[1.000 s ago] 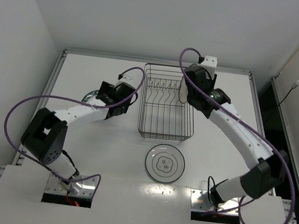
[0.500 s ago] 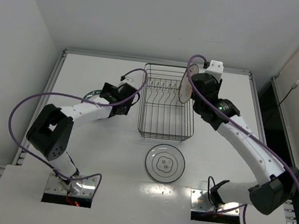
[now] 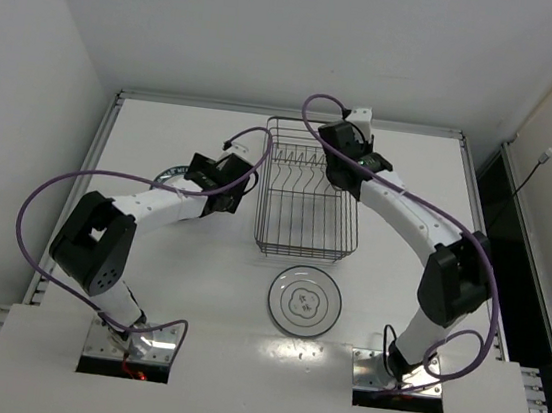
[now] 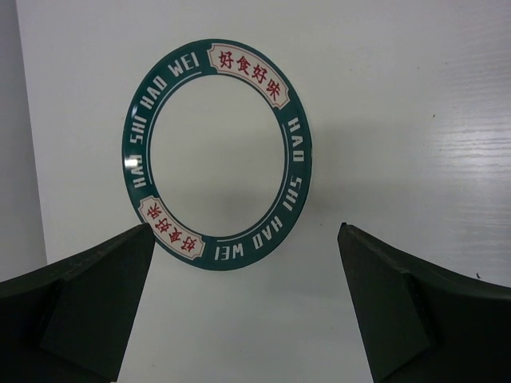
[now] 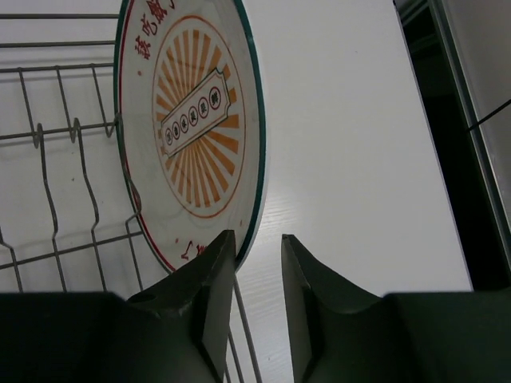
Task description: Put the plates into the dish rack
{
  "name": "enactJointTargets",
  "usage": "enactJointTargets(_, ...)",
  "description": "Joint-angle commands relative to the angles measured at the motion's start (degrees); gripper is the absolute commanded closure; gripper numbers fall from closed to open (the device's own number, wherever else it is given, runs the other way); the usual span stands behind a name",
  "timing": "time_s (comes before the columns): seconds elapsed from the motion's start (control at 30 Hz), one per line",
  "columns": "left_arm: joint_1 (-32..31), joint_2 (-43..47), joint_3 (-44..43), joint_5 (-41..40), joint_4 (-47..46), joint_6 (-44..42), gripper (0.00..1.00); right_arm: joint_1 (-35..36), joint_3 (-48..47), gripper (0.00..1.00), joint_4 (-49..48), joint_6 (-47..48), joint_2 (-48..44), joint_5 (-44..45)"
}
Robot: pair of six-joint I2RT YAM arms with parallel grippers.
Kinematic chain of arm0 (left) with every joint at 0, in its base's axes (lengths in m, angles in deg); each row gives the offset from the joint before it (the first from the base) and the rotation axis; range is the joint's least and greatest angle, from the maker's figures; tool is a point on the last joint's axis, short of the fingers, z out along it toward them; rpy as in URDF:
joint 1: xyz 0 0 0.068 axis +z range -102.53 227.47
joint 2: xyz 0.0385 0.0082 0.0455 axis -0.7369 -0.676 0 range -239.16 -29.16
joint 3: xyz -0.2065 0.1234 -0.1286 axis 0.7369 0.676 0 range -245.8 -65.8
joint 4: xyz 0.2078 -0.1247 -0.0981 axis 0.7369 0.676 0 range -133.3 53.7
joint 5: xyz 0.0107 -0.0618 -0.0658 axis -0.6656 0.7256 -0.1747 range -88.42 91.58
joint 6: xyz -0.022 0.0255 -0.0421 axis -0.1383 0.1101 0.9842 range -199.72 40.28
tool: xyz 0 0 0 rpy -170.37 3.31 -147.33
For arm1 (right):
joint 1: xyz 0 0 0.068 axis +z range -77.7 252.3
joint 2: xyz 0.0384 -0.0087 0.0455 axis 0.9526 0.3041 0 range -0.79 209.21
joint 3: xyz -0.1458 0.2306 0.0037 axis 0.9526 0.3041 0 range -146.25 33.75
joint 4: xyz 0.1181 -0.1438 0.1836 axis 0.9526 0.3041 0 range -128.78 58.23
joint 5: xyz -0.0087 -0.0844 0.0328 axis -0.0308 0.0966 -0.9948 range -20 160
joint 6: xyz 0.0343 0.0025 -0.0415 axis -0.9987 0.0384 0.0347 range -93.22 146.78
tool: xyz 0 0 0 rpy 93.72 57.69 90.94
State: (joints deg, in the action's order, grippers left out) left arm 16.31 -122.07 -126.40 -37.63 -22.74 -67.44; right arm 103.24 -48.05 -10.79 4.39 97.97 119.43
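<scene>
A white plate (image 5: 192,120) with an orange sunburst and a teal rim stands on edge at the right side of the dark wire dish rack (image 3: 308,195). My right gripper (image 5: 257,236) straddles its lower rim. The left finger lies against the plate, the right finger stands off it, and the jaws are a little apart. A teal-ringed plate (image 4: 215,155) lies flat on the table just beyond my left gripper (image 4: 247,231), which is wide open and empty. In the top view that plate (image 3: 169,177) shows only as a sliver beside the left arm. A third plate (image 3: 305,299), with a thin dark ring, lies in front of the rack.
The rack's upright tines (image 3: 302,157) run along its far half, and its side wires (image 5: 48,199) pass close to my right fingers. Raised table edges (image 3: 102,145) border the left, far and right sides. A dark gap (image 3: 503,204) lies past the right edge.
The right arm has folded in and swung left over the rack's far right corner with the sunburst plate. Its jaws have narrowed. The left arm shifted slightly right early on, then stayed still.
</scene>
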Motion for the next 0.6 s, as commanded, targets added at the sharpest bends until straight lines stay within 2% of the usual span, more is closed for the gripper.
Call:
enactJointTargets(0.0,-0.22,0.88,-2.59,0.96,-0.25,0.12,0.01,-0.79,-2.4,0.81,-1.27,0.24,0.99,3.13)
enactJointTargets(0.07,-0.22,0.88,-2.59,0.97,-0.25,0.12,0.01,-0.79,-2.4,0.93,-1.27,0.24,1.78,5.06)
enactJointTargets(0.17,-0.22,0.88,-2.59,1.5,-0.25,0.12,0.01,-0.18,-1.7,1.0,-1.27,0.24,2.31,6.11)
enactJointTargets(0.4,-0.22,0.88,-3.12,1.5,-0.25,0.12,0.01,3.16,-2.31,1.0,-1.27,-0.81,3.62,8.93)
enactJointTargets(0.57,-0.22,0.35,-2.6,0.97,-0.25,0.12,0.01,4.83,-7.66,1.0,6.01,-6.32,8.02,8.93)
